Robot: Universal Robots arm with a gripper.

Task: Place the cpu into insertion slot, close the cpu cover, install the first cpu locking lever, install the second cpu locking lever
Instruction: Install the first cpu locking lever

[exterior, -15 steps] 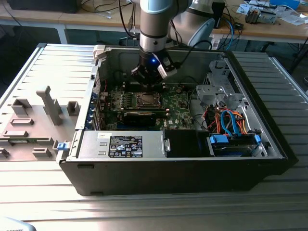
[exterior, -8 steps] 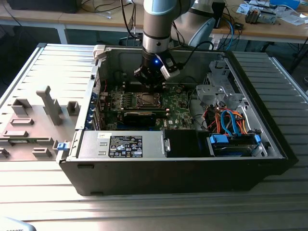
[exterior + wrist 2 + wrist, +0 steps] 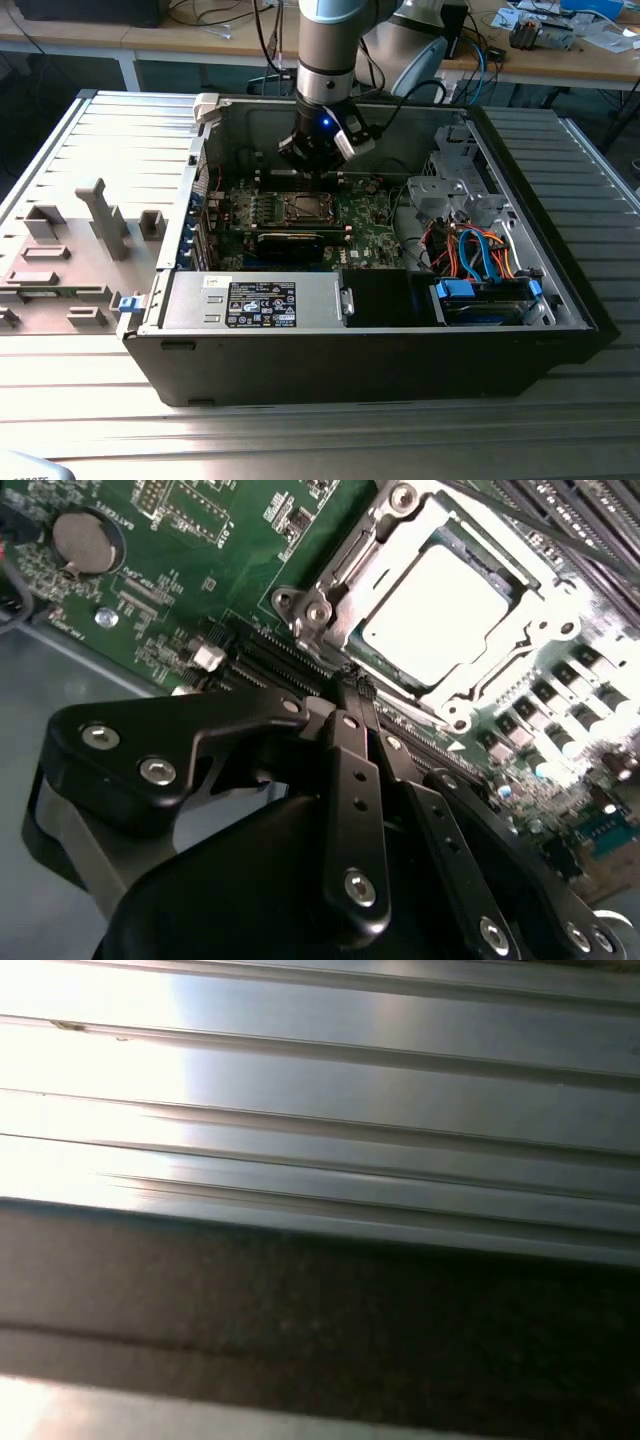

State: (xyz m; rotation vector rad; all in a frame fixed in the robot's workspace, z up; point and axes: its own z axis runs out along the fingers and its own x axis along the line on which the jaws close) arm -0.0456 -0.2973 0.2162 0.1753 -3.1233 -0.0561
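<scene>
Nearest in the second wrist view, across the lower half of the frame: the hand (image 3: 357, 685), black fingers (image 3: 355, 810) pressed together to a narrow tip, nothing pinched between them, the tip resting at or just short of the near edge of the socket, probably so as to push or hook a small part there rather than to carry anything. Just beyond that tip, in the upper right of the frame: the cpu (image 3: 448, 608), pale silver top up, lying flat inside the insertion slot (image 3: 330, 605), so seated already by the look of it. Square, so no real long axis; sides set on a diagonal across the frame. Around it the cpu cover (image 3: 365, 555), its window framing the chip, seemingly down over it; locking levers not told apart with any certainty. In the exterior view, upper middle: the same hand (image 3: 315, 170) lowered into the open computer case (image 3: 380, 350) on the ribbed table (image 3: 100, 140), just behind the socket (image 3: 302, 208) amid the green motherboard (image 3: 365, 222).
</scene>
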